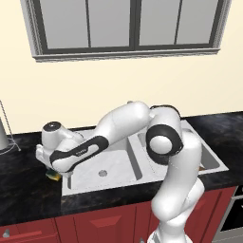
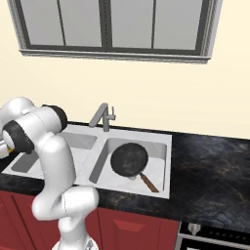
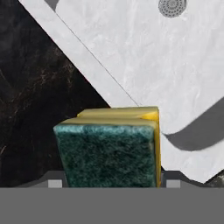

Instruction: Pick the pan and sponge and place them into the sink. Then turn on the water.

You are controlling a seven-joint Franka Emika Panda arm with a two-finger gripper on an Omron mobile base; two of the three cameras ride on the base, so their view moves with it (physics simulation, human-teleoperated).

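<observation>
The black stone bench (image 2: 210,166) runs across both base views, above red cabinet fronts (image 1: 95,225). Set into it is the sink (image 2: 161,139), a pale marbled double basin with a grey faucet (image 2: 102,116) at its back rim; nothing runs from the spout. The pan (image 2: 129,159) lies flat in the basin at the right of the right base view, with its brown handle pointing toward 5 o'clock. The white arm (image 1: 123,123) reaches across the sink to the bench edge at about 9 o'clock in the left base view.

The sponge (image 3: 109,148) sits at 6 o'clock in the hand view, green face toward the camera and yellow body behind, directly between the fingers of the gripper (image 3: 113,183), over the boundary of bench and sink rim. The fingers flank it closely at both sides and appear to pinch it. A basin drain (image 3: 172,7) shows at 1 o'clock.
</observation>
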